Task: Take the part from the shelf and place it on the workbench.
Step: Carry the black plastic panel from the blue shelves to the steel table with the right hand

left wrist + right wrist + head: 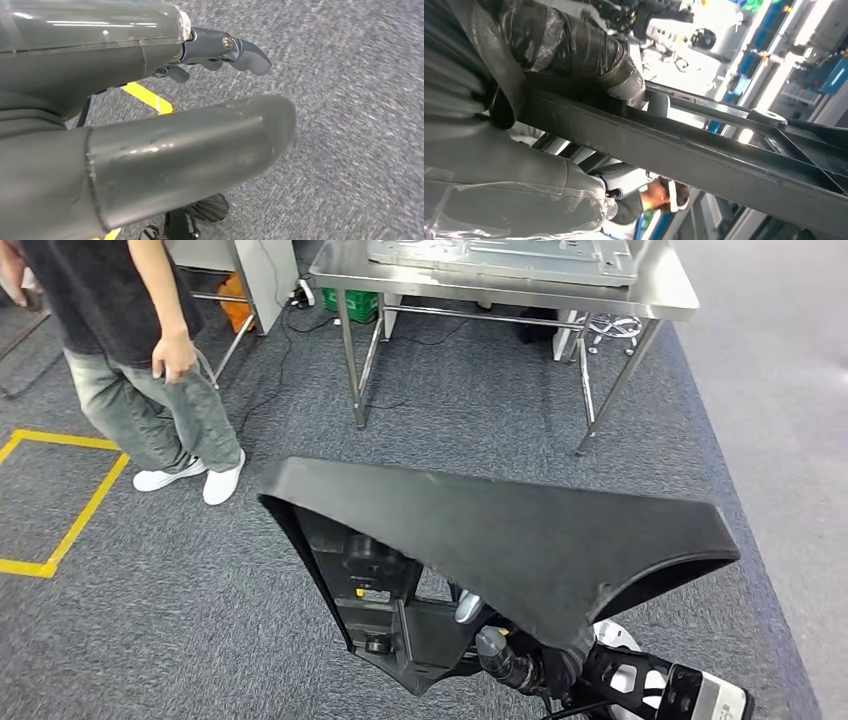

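The large black moulded plastic part point(520, 540), a wide triangular shell with a ribbed hollow underside, sits low in the head view, off the floor, its broad edge running from nine o'clock to three o'clock and its narrow end pointing toward six o'clock. The right hand point(520, 660) grips it at that narrow end, at about five o'clock; in the right wrist view the right hand point(574, 75) has its thick taped thumb on one face of a black rib and its fingers point(619, 177) curled against the other face, clamping the part between them. The left hand point(165, 150) hangs over grey carpet point(360, 125), holding nothing, thumb and dark fingers point(235, 50) apart. At twelve o'clock stands the stainless steel workbench point(660, 295), well apart from the part, a grey metal plate point(500, 255) lying on its top. At ten o'clock a person point(130, 350) in a dark shirt and grey jeans stands beside yellow floor tape point(80, 515).
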